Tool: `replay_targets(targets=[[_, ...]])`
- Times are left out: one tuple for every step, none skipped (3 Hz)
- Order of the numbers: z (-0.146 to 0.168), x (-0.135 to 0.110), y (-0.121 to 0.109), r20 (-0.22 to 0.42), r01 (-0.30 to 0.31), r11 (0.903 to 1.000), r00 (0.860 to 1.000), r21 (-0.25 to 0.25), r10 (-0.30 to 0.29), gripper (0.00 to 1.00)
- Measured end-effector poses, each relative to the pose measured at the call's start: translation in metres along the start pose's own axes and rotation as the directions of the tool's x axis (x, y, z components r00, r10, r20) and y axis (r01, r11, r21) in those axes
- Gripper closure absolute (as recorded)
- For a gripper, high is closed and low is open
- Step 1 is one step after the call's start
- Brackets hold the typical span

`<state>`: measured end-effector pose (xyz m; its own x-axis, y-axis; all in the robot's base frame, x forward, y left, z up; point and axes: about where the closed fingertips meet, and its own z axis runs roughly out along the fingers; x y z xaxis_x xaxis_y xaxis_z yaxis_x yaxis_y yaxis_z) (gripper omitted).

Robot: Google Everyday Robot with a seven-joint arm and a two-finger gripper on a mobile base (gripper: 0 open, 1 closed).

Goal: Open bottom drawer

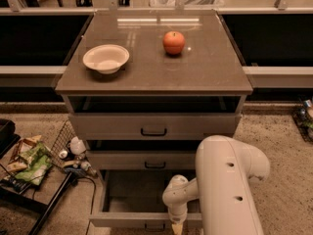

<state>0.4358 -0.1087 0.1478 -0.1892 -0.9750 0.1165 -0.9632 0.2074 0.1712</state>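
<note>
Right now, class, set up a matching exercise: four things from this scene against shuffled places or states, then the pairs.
Things:
1 bowl
2 apple
3 bottom drawer
4 end effector

Places or states:
a pulled out
b cabinet top, left
c at the bottom drawer's front edge
d cabinet top, right of the bowl

Pairs: 1-b, 2-d, 3-a, 4-c

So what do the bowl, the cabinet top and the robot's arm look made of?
Bowl: likely ceramic or plastic, cream, smooth sheen.
Cabinet top: probably laminate, grey-brown, glossy with light reflections.
Arm: seemingly moulded white plastic shell, matte, with the gripper down at the bottom drawer front.
</note>
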Motion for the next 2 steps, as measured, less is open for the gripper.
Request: replay_targets(targets=[[0.0000,0.0000,0.0000,0.000,0.000,1.0000,1.000,0.000,0.000,0.70],[0.0016,0.0007,0.0016,-0.001,0.000,1.0000,1.000,-0.003,0.000,0.68]])
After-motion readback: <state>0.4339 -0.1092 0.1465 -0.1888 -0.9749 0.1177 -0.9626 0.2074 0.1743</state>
